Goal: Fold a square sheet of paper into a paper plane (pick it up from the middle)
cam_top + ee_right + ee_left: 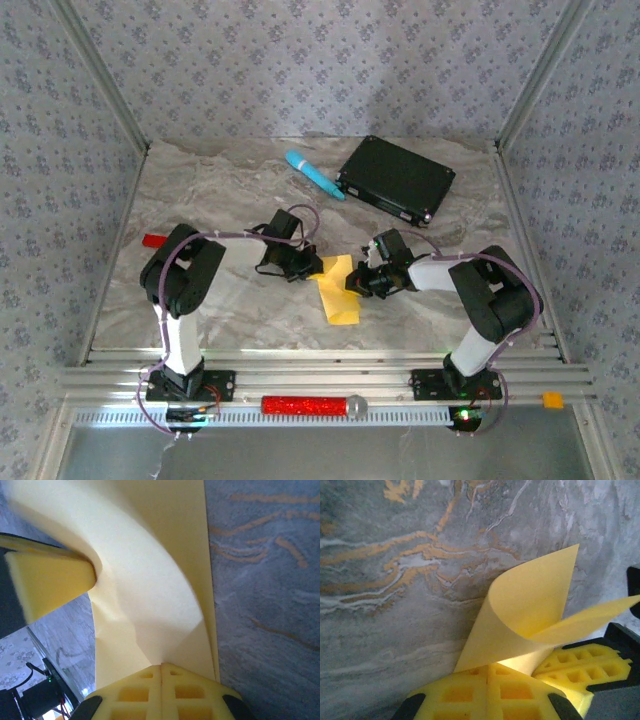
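Left gripper (300,265) and right gripper (362,281) are both clamped shut on the sheet of paper (338,290), close together just toward 6 o'clock of the middle of the table (230,310). The left one pinches the sheet's 10 o'clock side and the right one its 2 o'clock side.

A black box (395,180) lies at 1 o'clock on the table, well apart from the work, so I judge it no hazard.

The sheet itself is where trouble lies. From the left wrist it rises out of the shut pads (465,695) as a loose cone. From the right wrist it bows in a wide arc out of that gripper's pads (135,695). Nothing is pressed flat yet, so any crease set from this curl would likely run crooked and spoil the plane's centre line. If the arms draw apart, thin paper held at two points so near each other could tear. If they push together, it could buckle into a stray wrinkle. The fingers are also near enough to knock each other. A pinch this close to the edge may let the sheet slide out.

A blue cylinder (313,174) at 12 o'clock sits clear of both arms, and a small red block (153,240) at 9 o'clock lies right beside the left arm's elbow.
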Robot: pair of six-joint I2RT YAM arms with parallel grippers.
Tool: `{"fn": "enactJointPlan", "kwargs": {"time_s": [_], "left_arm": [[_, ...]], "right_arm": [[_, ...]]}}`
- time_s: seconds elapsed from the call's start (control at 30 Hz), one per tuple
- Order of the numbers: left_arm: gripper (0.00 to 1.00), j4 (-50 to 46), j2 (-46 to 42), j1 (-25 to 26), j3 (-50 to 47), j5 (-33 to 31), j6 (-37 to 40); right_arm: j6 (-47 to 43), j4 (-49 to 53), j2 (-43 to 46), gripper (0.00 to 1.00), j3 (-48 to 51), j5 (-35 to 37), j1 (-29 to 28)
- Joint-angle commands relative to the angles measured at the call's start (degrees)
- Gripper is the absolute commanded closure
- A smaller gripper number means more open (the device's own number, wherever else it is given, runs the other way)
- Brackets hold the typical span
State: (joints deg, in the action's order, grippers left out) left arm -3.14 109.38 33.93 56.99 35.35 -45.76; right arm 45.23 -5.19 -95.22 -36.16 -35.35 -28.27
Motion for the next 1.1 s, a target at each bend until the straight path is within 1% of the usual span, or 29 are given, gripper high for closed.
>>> {"fn": "enactJointPlan", "kwargs": {"time_s": [0.0,0.1,0.23,0.43,0.57,0.7,0.83,0.93,1.07], "left_arm": [[0.99,-3.83,2.49,-2.76,-1.38,-7.24,3.98],[1.00,-4.47,3.10,-4.32,-0.02,-6.88,4.63],[1.00,-8.18,0.59,-4.55,3.38,-9.00,5.93],[1.00,-6.29,-4.62,-3.15,4.23,-5.04,5.94],[1.00,-2.44,-5.72,-1.30,2.98,-0.90,5.75],[1.00,1.04,-4.93,0.35,2.01,1.93,5.40],[1.00,4.03,-1.93,0.53,2.09,4.48,4.36],[1.00,4.19,0.58,0.45,3.34,4.44,4.54],[1.00,5.06,3.35,-1.07,3.55,2.25,3.79]], "right_arm": [[1.00,10.57,-2.39,1.00,4.06,8.82,-0.07],[0.96,10.55,-2.43,1.00,4.26,8.60,0.10],[1.26,9.94,-2.07,1.00,4.65,8.71,0.21],[1.34,10.01,-2.20,1.00,4.52,8.55,0.15],[1.50,10.01,-2.13,1.00,4.69,8.64,0.22],[1.53,9.81,-2.16,1.00,4.75,8.63,0.23],[1.69,9.50,-2.21,1.00,4.88,8.59,0.29],[1.65,9.44,-2.31,1.00,5.03,8.55,0.27],[1.49,9.44,-2.06,1.00,5.18,8.53,0.42]]}}
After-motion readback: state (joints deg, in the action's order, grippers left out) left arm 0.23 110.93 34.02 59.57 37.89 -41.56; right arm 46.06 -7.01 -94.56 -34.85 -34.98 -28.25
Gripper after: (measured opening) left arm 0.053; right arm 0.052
